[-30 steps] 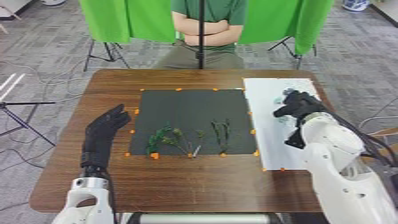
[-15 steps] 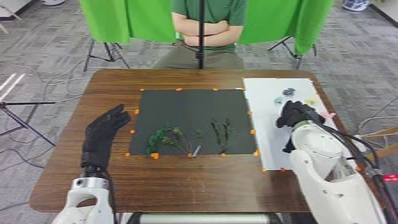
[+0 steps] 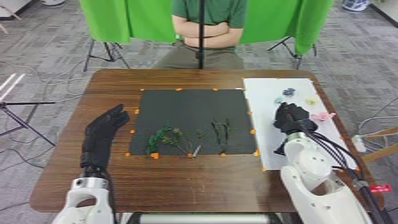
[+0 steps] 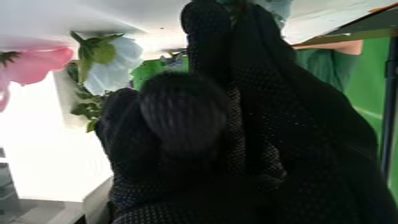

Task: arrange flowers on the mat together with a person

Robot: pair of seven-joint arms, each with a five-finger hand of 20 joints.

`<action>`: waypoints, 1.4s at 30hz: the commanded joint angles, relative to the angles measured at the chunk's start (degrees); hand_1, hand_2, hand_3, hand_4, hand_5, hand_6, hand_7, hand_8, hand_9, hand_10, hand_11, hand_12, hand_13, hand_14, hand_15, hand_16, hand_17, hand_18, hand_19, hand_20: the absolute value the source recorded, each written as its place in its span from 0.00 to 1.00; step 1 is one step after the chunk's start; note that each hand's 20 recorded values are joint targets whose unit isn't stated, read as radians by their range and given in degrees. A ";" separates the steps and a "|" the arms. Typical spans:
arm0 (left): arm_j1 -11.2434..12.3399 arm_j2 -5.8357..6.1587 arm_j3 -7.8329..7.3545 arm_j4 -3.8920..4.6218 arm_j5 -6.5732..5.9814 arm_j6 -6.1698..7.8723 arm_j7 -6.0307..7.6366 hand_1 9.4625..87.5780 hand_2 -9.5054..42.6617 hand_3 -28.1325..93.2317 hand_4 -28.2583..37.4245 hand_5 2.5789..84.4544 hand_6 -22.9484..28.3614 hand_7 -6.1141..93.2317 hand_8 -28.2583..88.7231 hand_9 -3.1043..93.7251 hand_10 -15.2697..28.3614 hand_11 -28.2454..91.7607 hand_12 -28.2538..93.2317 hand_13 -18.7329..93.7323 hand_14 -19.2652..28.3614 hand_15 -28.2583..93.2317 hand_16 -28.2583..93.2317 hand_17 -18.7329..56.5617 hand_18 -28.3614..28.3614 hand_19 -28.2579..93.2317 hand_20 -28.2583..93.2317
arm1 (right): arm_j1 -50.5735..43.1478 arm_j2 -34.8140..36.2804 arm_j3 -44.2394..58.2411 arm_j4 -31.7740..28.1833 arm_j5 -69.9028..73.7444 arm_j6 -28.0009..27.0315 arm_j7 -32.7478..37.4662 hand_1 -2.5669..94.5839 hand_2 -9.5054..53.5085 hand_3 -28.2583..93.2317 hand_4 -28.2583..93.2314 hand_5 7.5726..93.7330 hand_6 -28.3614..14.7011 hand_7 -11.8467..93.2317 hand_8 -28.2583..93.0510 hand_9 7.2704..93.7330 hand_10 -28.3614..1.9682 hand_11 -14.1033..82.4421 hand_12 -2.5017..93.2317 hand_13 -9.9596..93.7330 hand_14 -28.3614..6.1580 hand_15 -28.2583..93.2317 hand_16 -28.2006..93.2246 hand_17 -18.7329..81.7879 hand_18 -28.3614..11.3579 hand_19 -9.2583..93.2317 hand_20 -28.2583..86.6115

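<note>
As I work from the near side of the brown wooden table (image 3: 222, 185) outward, I come first to the green stems (image 3: 180, 140) on the near part of the dark mat (image 3: 178, 107), most of them running roughly near to far. My left hand (image 3: 108, 120) is just off the mat's left side, fingers relaxed and partly curled, holding nothing. Across the mat, over the white sheet (image 3: 262, 87) on the right, I have the right hand (image 3: 290, 118) with its fingers closed and pointing forward; I see nothing gripped. The pink flower (image 3: 322, 116) lies to the right of that hand, and the pale yellow flower (image 3: 310, 101) is on its far right. Just past it on the far side is the pale blue flower (image 3: 279, 100), and farther again the dark blue flower (image 3: 289, 92). From the wrist I get pale petals (image 4: 276, 9) close by the fingertips, toward the far left of them; I can't tell whether they touch, nor which way that bloom's stem runs. That is what I judge the next move hangs on: the right hand is much the nearer, so I'd open its fingers and line them up across the stem before closing. Closing blind could crush the petals or nudge the bloom away; once held, it should travel left to the mat.
</note>
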 commanded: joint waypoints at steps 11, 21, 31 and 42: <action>7.31 1.16 -6.93 -0.91 -3.06 5.47 1.42 0.18 0.24 0.78 0.09 0.55 0.52 0.20 0.19 0.49 0.66 0.38 0.33 0.48 0.78 0.37 0.25 0.33 0.71 0.30 0.38 | 26.38 -1.48 -14.43 -6.11 15.54 1.75 -7.48 0.68 0.00 0.73 0.06 0.89 0.73 0.29 0.32 0.99 0.69 0.24 0.50 0.99 0.81 0.68 0.57 0.74 0.34 1.00 0.69; 5.51 2.15 -4.19 0.23 -6.41 9.54 4.12 0.09 0.75 0.73 0.00 0.54 0.52 0.18 0.18 0.50 0.67 0.38 0.33 0.48 0.77 0.37 0.25 0.34 0.71 0.30 0.38 | 36.01 -10.21 -34.02 3.96 17.79 -5.85 -15.31 0.68 0.00 0.73 0.06 0.88 0.73 0.30 0.32 0.98 0.70 0.24 0.50 0.98 0.83 0.70 0.57 0.75 0.35 1.00 0.71; 3.25 2.15 -1.90 1.14 -7.13 10.67 4.82 0.13 0.84 0.70 0.00 0.49 0.56 0.14 0.17 0.50 0.69 0.37 0.31 0.50 0.79 0.38 0.24 0.34 0.72 0.31 0.38 | 34.39 -12.36 -42.84 8.43 15.29 -11.31 -17.80 0.67 0.00 0.75 0.05 0.88 0.74 0.31 0.32 0.98 0.74 0.23 0.50 0.98 0.83 0.70 0.57 0.75 0.35 1.00 0.72; 1.55 2.49 -0.03 1.94 -6.62 9.38 4.20 0.11 0.77 0.73 0.00 0.50 0.57 0.14 0.19 0.48 0.69 0.37 0.31 0.49 0.79 0.38 0.24 0.34 0.72 0.32 0.38 | 34.17 -15.18 -43.42 14.49 12.45 -7.77 -17.53 0.68 0.00 0.71 0.08 0.85 0.77 0.30 0.30 0.97 0.74 0.23 0.48 0.97 0.83 0.71 0.56 0.75 0.35 1.00 0.72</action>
